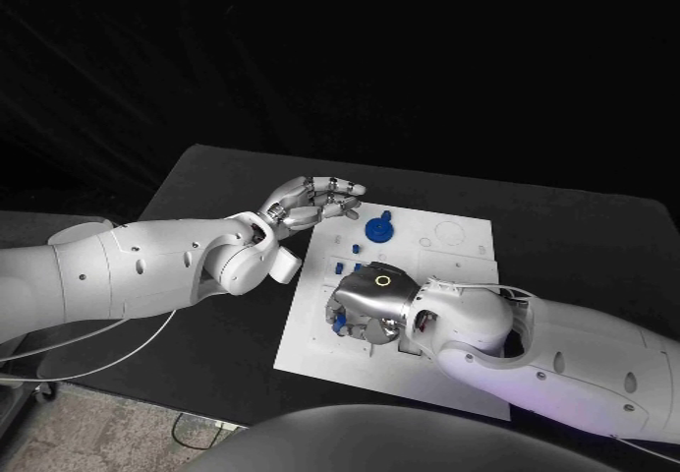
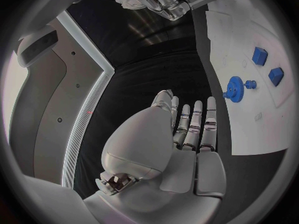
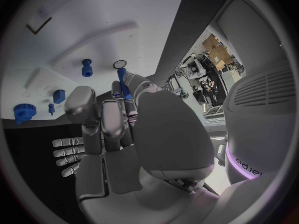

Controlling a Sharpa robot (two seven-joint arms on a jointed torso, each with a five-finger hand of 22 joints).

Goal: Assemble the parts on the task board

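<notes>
Black table (image 1: 212, 187), white task board (image 1: 461, 258) dead centre. Our right hand (image 1: 366, 307) pinches a blue peg (image 3: 122, 82), light, rigid, slippery plastic; grab mid-shaft. Left hand (image 1: 314, 203), at 11 o'clock, is spread, empty.

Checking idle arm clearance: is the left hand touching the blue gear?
Apart. In the left wrist view, bare black table lies between the left hand fingers and the blue gear.
</notes>
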